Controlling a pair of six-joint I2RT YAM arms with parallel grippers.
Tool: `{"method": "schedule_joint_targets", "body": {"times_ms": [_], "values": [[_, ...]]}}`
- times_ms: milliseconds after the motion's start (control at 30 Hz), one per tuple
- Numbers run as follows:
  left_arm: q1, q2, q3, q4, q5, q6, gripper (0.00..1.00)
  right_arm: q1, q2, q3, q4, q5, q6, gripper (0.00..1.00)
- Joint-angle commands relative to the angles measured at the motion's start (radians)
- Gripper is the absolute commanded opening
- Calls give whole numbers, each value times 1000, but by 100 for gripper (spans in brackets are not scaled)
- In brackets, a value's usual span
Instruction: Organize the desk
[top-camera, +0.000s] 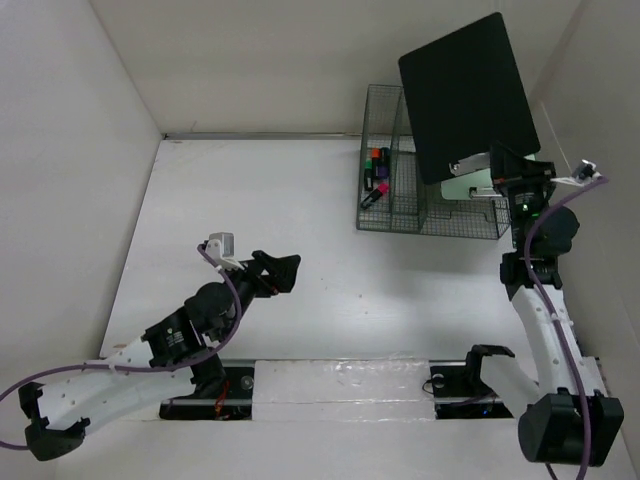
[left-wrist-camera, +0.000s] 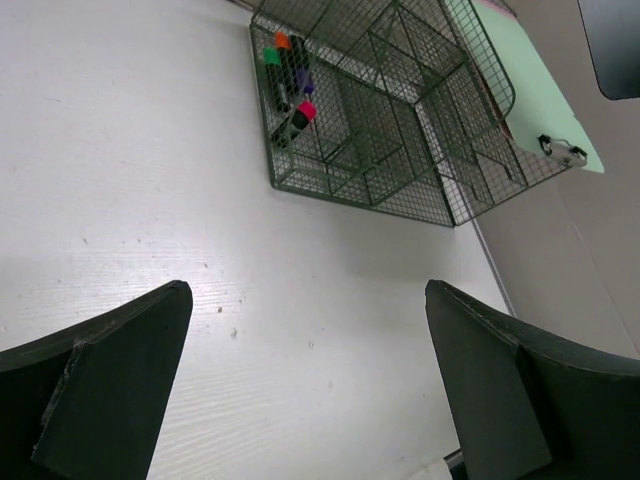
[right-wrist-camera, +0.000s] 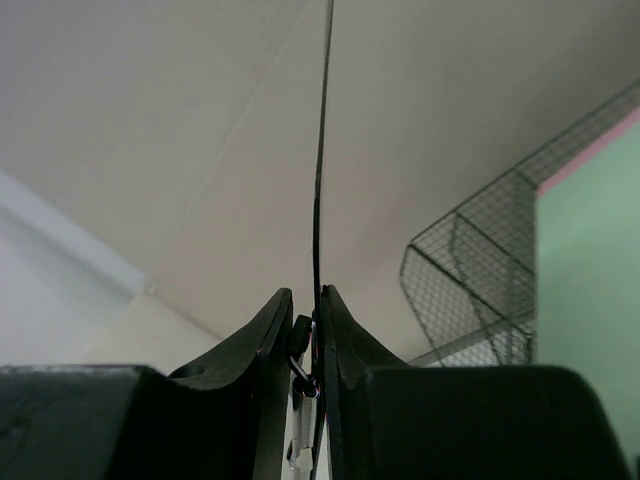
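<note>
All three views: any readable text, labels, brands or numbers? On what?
No text is readable in any view.
black board: blank face.
green clipboard: no print visible.
markers in the wire rack: any print is too small to read.

No legible text or labels anywhere

White matte desk (top-camera: 300, 190), walls on three sides. Green wire-mesh organizer rack (top-camera: 400, 212) stands on it in the far-right corner area. Arm mounting rail (top-camera: 330, 385) runs along the near edge.
</note>
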Motion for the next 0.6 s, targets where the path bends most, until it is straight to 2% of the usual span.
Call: {"method": "schedule_joint_targets", "body": {"times_ms": [0, 267, 433, 567], "values": [[-12, 12, 6, 8, -23, -16, 99, -85, -16, -40, 49, 13, 111, 0], [-12, -20, -13, 21, -38, -26, 99, -236, 3, -43, 29, 2, 139, 0], [-12, 1, -16, 28, -29, -16, 99, -338, 66, -73, 65, -96, 188, 0], [-12, 42, -1, 28, -21, -9, 99, -367, 114, -97, 87, -168, 200, 0]]}}
